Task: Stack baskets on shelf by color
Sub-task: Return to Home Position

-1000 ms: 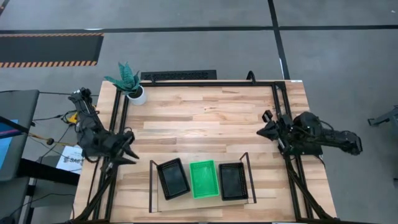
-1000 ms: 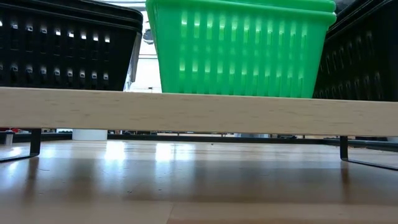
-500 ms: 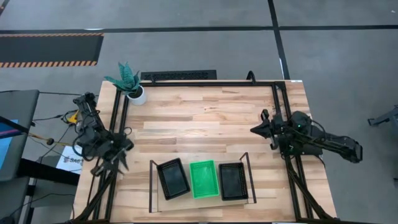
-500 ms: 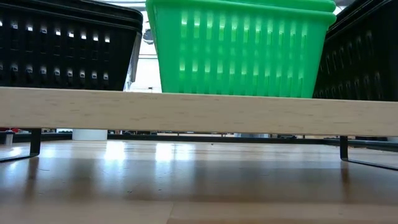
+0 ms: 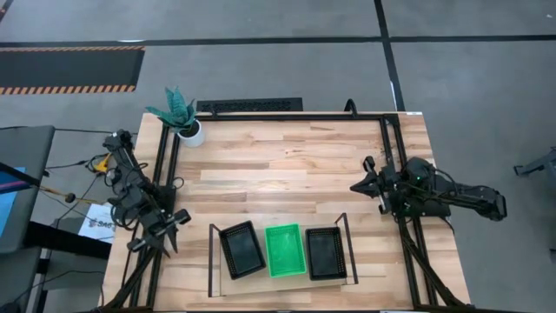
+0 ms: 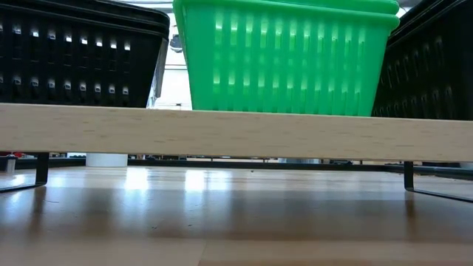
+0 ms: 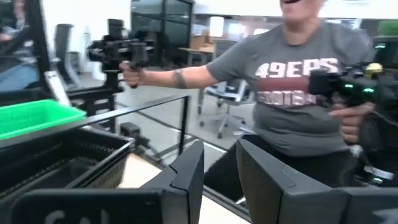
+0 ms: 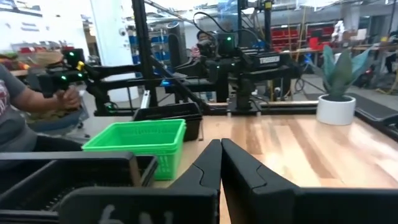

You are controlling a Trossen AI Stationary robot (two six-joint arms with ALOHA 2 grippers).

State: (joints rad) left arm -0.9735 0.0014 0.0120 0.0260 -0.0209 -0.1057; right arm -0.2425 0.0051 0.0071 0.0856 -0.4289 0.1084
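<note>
The shelf (image 5: 280, 283), a light wooden board with black wire ends, stands by the table's near edge. On it rest a black basket stack (image 5: 241, 249) on the left, a green basket stack (image 5: 285, 249) in the middle and a black basket stack (image 5: 326, 253) on the right. The low view shows the green baskets (image 6: 284, 59) nested on the board (image 6: 236, 133). My left gripper (image 5: 176, 219) hovers at the table's left edge, left of the shelf, with a narrow gap between its fingers (image 7: 219, 149). My right gripper (image 5: 354, 185) is shut, at the table's right side beyond the shelf (image 8: 221, 144).
A white pot with a green plant (image 5: 178, 113) stands at the far left corner, and a long black bar (image 5: 250, 105) lies along the far edge. A person (image 7: 298, 93) holding hand grips stands at the table's near side. Bare wood (image 5: 287, 169) lies between the arms.
My left gripper has swung back toward the table's left near corner and turned from pointing right to pointing slantwise at the near edge. My right gripper has shifted slightly toward the table's left. The baskets and the shelf have stayed put.
</note>
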